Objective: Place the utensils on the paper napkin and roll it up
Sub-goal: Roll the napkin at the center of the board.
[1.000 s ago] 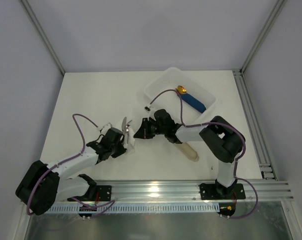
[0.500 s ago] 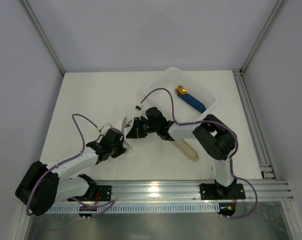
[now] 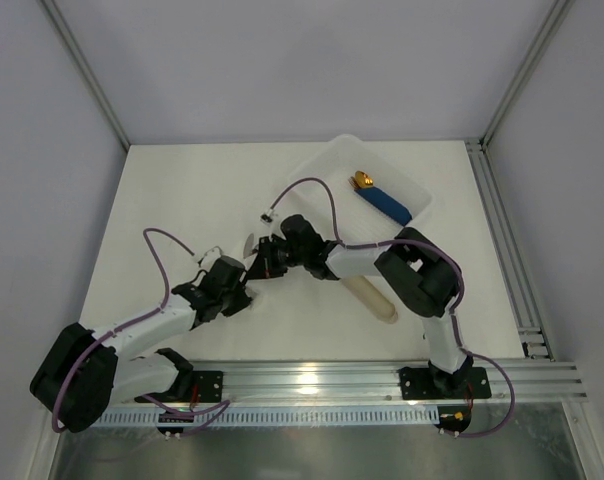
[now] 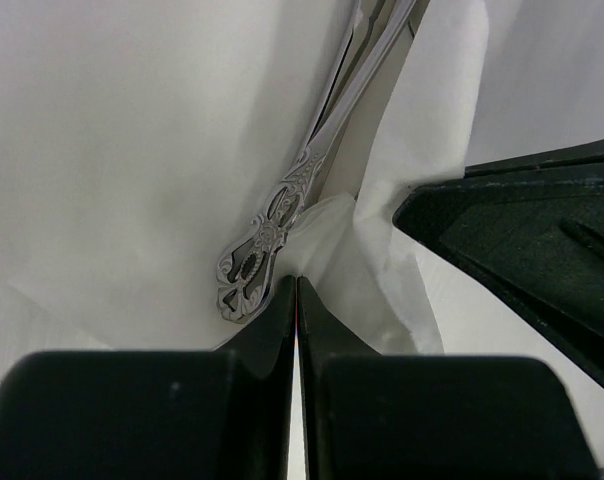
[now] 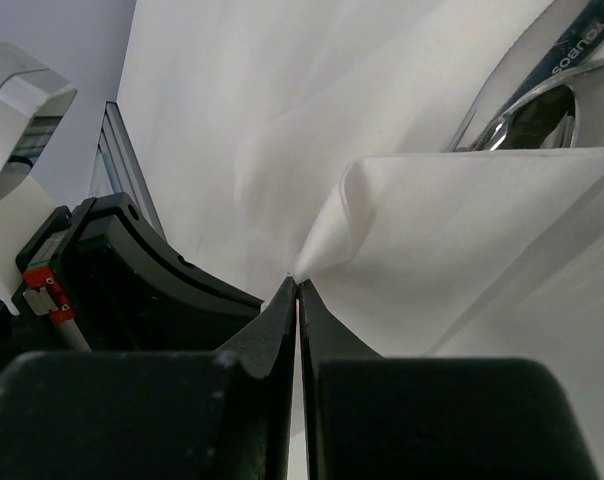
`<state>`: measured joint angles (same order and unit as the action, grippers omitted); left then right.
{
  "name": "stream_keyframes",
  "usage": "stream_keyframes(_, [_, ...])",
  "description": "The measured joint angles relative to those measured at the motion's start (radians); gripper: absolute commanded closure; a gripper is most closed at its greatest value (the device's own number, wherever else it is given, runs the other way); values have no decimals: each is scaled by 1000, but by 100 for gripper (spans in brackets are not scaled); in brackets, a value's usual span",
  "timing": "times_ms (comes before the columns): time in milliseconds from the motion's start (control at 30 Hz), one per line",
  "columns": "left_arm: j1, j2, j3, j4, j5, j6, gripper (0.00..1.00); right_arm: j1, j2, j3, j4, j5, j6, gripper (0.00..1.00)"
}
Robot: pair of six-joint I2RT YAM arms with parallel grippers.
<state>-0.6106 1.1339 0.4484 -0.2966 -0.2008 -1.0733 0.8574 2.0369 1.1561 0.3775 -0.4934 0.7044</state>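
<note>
Only 1 container on the table [image 3: 182,200]: the white plastic tray [image 3: 332,160] at the back, just right of centre. There's just 1 thing in it, a blue-handled piece with a gold tip [image 3: 384,202], lying diagonally. A beige oblong sleeve [image 3: 372,298] sits outside the tray on the table, partly under the right arm.

The action is mid-table, where the 2 grippers meet nose to nose. The left gripper [image 4: 297,290] has its jaws pressed fully together, pinching a crumpled fold of the paper napkin [image 4: 132,150] right at the ornate handle end of the utensils [image 4: 267,235]. The utensils lie on the napkin, with paper folded up along 1 side. The right gripper [image 5: 297,288] is clamped shut too, with a folded corner of the napkin nipped in its tips. In the right wrist view a shiny bit of cutlery pokes out just past the fold.

Compared with 1 second ago, the right arm has swung left, so its gripper sits tighter against the left one and its cable loop has moved over with it. The left arm, tray, blue piece and sleeve look unmoved.
</note>
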Motion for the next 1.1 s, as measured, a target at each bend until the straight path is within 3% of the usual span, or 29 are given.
stream_keyframes(600, [0, -107, 0, -9, 5, 32, 100, 3, 23, 16, -15, -5, -18, 96])
stream_keyframes(1100, [-1, 16, -10, 104, 99, 40, 100, 4, 33, 21, -16, -30, -23, 96])
